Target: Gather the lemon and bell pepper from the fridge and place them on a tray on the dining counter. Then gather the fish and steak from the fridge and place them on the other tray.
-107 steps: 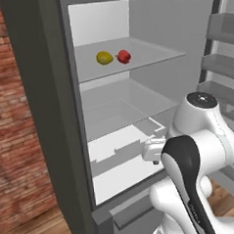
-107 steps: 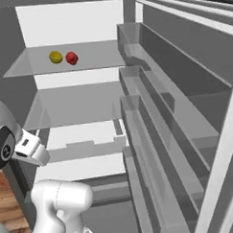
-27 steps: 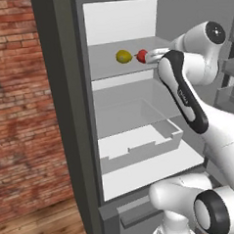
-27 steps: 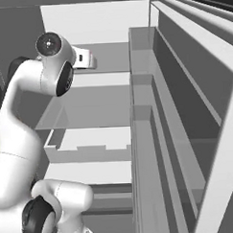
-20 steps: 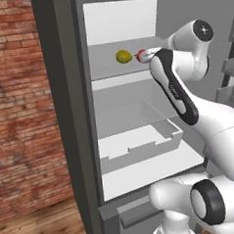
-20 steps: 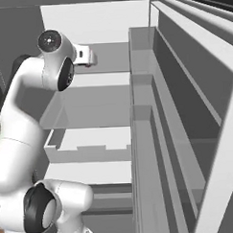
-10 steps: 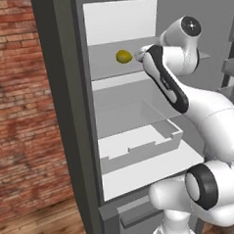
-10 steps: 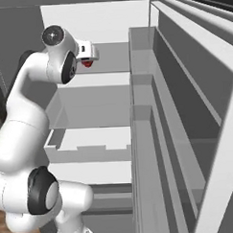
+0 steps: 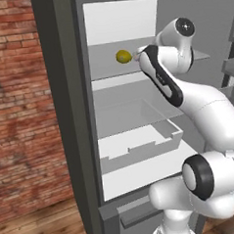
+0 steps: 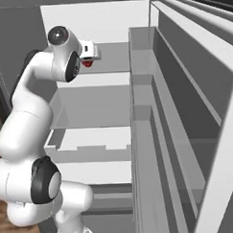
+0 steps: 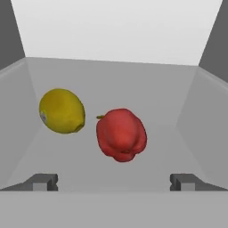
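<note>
Upper glass shelf of the fridge: we list one lemon, with a small pale sticker we cannot read, beside one red bell pepper. Our gripper stands wide, empty, facing the pepper.

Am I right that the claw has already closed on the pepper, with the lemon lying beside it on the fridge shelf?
Not quite: the claw is open and holds nothing. In the hand view its tips stand wide apart, short of the pepper. The lemon does lie beside it on the shelf.
</note>
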